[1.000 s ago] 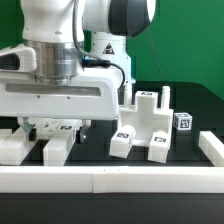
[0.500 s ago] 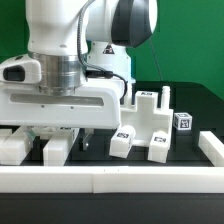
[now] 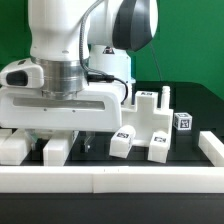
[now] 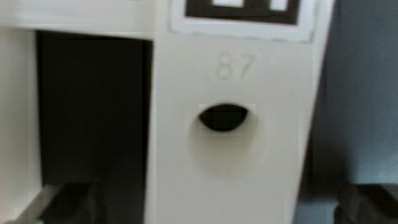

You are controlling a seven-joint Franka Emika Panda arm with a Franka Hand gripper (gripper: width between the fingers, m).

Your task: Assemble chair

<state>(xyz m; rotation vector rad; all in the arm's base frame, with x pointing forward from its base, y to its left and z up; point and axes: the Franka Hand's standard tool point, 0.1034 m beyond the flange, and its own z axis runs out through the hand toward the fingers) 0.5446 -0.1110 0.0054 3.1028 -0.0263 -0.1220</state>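
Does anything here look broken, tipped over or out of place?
Nothing stands out. The chair parts and small tagged cube stand level and look undamaged on the table; the arm hides some pieces.

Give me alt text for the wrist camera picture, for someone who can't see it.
Blurred close-up of a white chair piece filling most of the frame, with a round dark hole in its face and part of a black-and-white tag at one end. A dark gap runs alongside it.

white chair blocks [image 3: 150,122], black-and-white tags [image 3: 182,121]; green backdrop [image 3: 192,40]
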